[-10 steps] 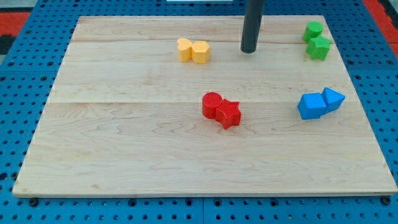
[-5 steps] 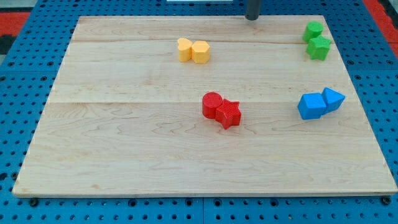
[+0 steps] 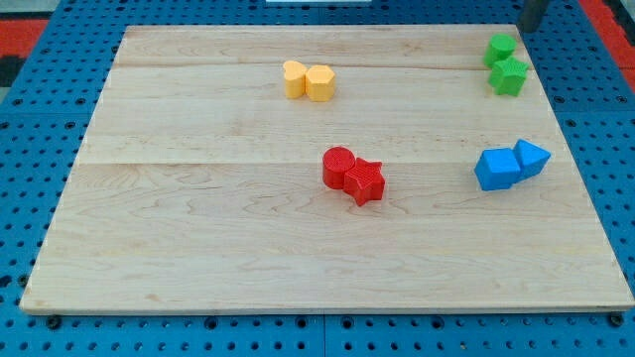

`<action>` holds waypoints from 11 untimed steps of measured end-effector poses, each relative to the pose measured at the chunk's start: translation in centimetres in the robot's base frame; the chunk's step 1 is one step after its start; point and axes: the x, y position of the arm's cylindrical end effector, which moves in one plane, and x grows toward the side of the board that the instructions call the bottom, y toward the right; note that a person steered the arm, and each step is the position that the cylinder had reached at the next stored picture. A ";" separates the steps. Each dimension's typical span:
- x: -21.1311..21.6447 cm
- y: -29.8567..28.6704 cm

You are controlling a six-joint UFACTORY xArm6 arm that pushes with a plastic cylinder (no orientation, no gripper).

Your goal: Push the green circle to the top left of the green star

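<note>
Pale wooden board (image 3: 198, 228) lies on a blue pegboard (image 3: 30, 198). At the view's top right corner, my tip (image 3: 530, 28) shows just above and right of the green circle (image 3: 500, 48), apart from it; it holds nothing. That circle touches the green star (image 3: 510, 75) at its upper left. 2 yellow blocks (image 3: 309, 80), 2 red blocks (image 3: 353, 175) and 2 blue blocks (image 3: 510, 165) sit in touching pairs.
</note>
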 end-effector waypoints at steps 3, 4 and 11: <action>2.6 -5.2; 3.7 -6.5; 2.4 -5.1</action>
